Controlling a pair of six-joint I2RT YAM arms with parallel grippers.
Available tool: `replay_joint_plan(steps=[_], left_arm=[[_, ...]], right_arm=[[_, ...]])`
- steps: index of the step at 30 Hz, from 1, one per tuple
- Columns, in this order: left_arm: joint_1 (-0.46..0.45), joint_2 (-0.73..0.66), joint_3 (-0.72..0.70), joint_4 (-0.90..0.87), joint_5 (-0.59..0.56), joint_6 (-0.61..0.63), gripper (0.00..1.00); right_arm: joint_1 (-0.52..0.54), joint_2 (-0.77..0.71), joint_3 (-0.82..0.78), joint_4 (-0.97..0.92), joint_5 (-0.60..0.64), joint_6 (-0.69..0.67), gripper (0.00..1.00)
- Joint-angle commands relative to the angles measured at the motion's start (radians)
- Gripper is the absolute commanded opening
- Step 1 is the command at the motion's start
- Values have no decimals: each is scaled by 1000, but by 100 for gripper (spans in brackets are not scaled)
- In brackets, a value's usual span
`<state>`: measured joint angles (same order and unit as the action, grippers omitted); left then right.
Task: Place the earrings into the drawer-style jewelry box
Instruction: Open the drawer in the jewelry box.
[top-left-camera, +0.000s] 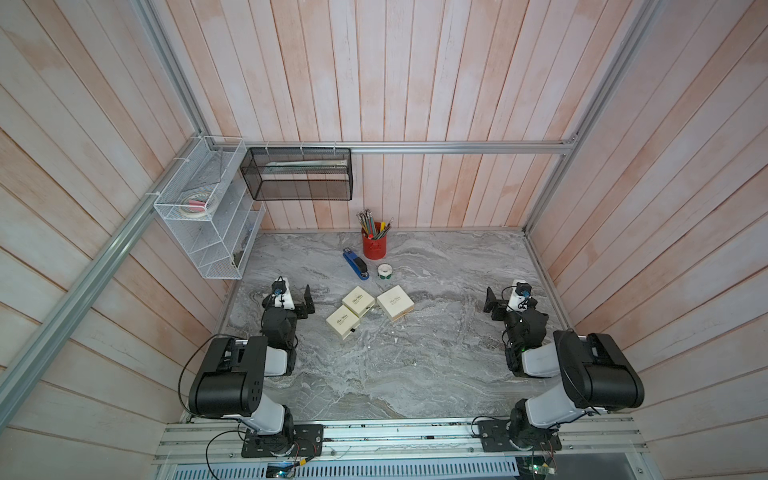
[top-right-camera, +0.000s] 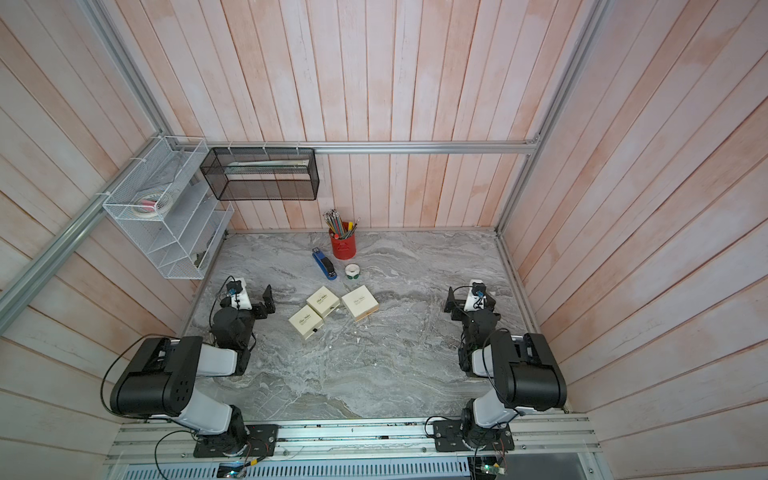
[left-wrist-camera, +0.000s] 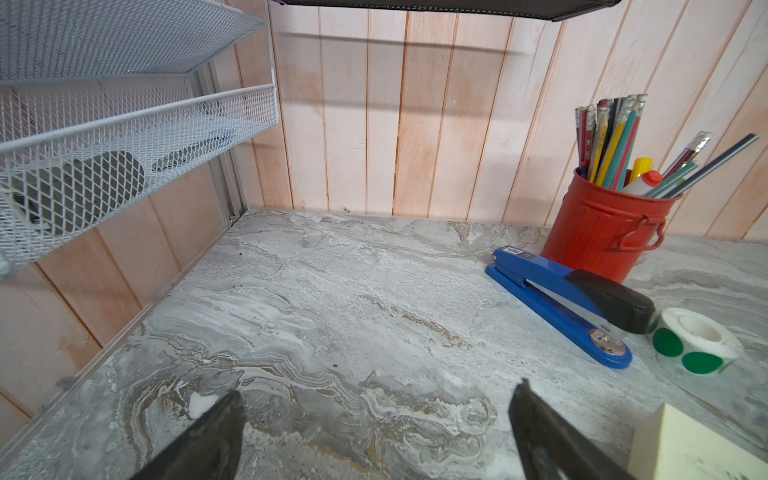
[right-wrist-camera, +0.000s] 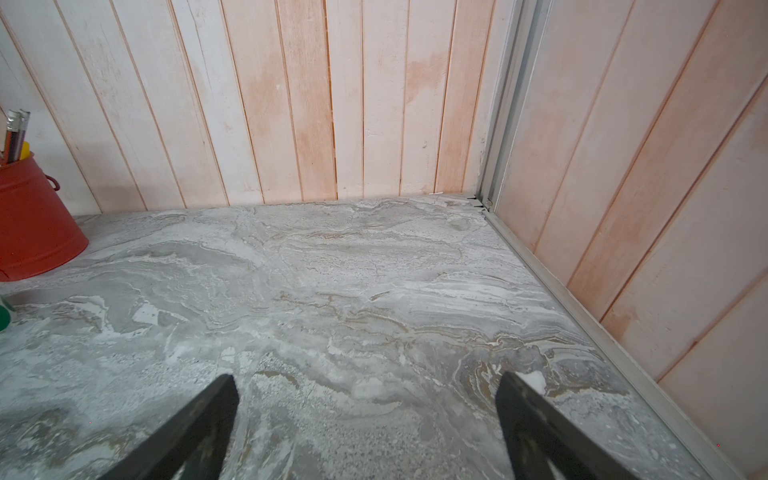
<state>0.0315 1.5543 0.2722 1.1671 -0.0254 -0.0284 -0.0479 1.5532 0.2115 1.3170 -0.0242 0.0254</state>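
Three cream square jewelry boxes lie mid-table in both top views: a front-left one (top-left-camera: 342, 322) with a small dark pull tab on its near edge, a middle one (top-left-camera: 357, 301), and a right one (top-left-camera: 395, 305). Tiny pale specks (top-left-camera: 395, 333) lie just in front of the right box; I cannot tell whether they are the earrings. My left gripper (top-left-camera: 308, 302) (left-wrist-camera: 379, 390) stands open left of the boxes, over bare table. Far right, my right gripper (top-left-camera: 491, 306) (right-wrist-camera: 368, 376) is also open and holds nothing. A corner of a cream box (left-wrist-camera: 685, 444) shows in the left wrist view.
Behind the boxes are a blue stapler (top-left-camera: 355, 264), a roll of green dot stickers (top-left-camera: 385, 271) and a red pencil can (top-left-camera: 374, 245). A white wire rack (top-left-camera: 208, 208) and a black mesh shelf (top-left-camera: 299, 174) hang at the back left. Wooden walls enclose the marble table (top-left-camera: 415, 365).
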Motion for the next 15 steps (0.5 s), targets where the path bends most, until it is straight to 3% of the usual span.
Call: replay_joint_plan(steps=[1, 5, 9, 12, 15], left_arm=[[-4, 8, -5, 17, 14, 4, 100], [-33, -89, -34, -9, -3, 31, 100], [-65, -259, 63, -344, -153, -11, 100], [-68, -301, 130, -495, -161, -18, 100], [-71, -332, 203, -632, -142, -71, 100]], right_arm=[[-3, 7, 0, 22, 9, 5, 98], [-2, -50, -18, 11, -22, -3, 98], [-3, -243, 17, -212, -6, 8, 98], [-3, -354, 63, -356, 78, 141, 98], [-3, -424, 123, -500, 83, 265, 98]])
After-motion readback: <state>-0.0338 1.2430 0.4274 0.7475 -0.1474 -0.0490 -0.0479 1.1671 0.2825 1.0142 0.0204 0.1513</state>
